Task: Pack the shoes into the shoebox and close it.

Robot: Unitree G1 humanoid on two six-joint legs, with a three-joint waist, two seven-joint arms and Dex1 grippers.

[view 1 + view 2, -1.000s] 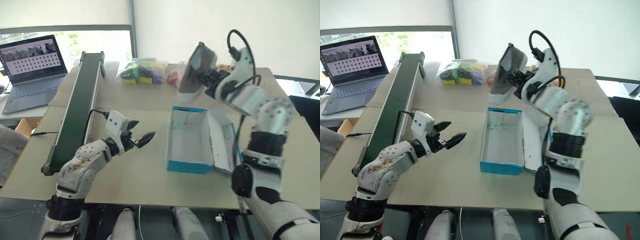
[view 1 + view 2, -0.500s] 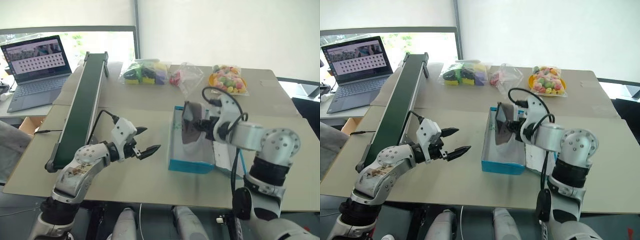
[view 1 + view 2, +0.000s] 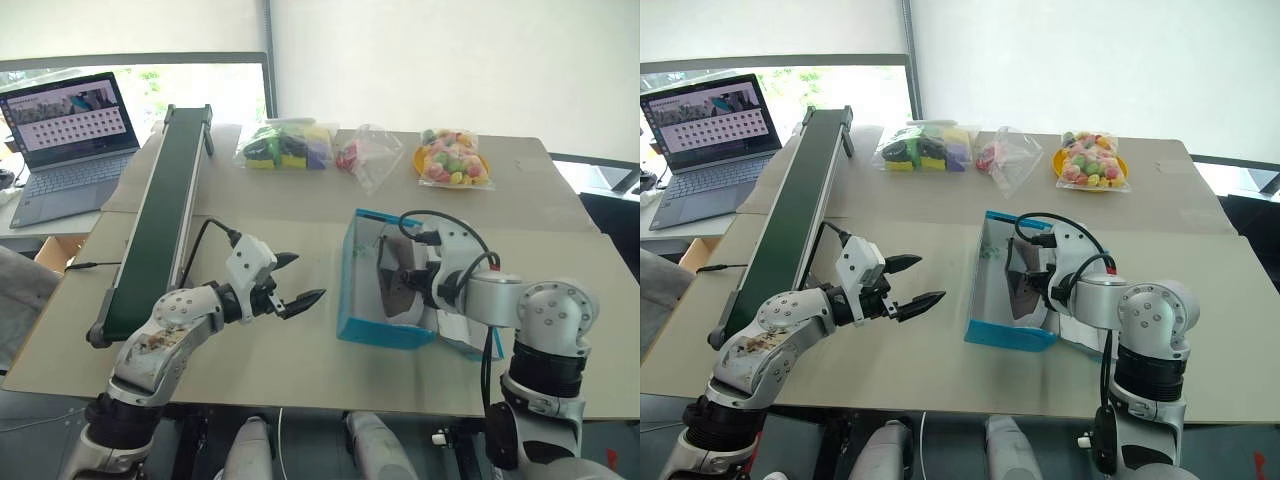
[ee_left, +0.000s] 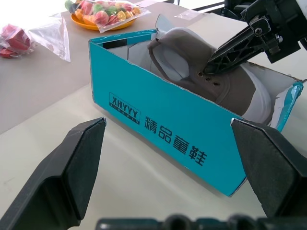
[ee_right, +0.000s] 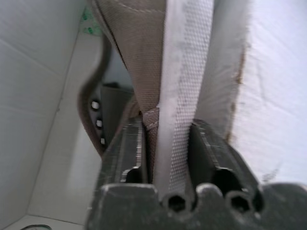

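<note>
A two-fingered black left gripper (image 3: 298, 283) hovers over bare tabletop at centre-left of the head view, its fingers spread wide with nothing between them, pointing toward the bright turquoise-blue cardboard shoebox (image 3: 385, 331) just to its right. The box stands open on the pale beige table (image 3: 300, 360) at lower centre, its white-lined flip lid (image 3: 462, 330) lying back on the far side from the left gripper. Inside sits a grey-brown fabric shoe with a pale sole (image 4: 211, 79), tipped on its side against the box wall. The right gripper (image 3: 410, 279) reaches into the box from the right, and the right wrist view shows its fingers (image 5: 132, 143) either side of the shoe's edge, the material still between them; whether they press it or have slackened cannot be told. Along the left of the frame runs a long dark green conveyor belt (image 3: 160, 210). Across the top lie clear plastic bags of colourful items (image 3: 285, 143) and an orange dish of bright sweets (image 3: 452, 158). An open grey laptop (image 3: 65, 140) sits in the upper left corner.
</note>
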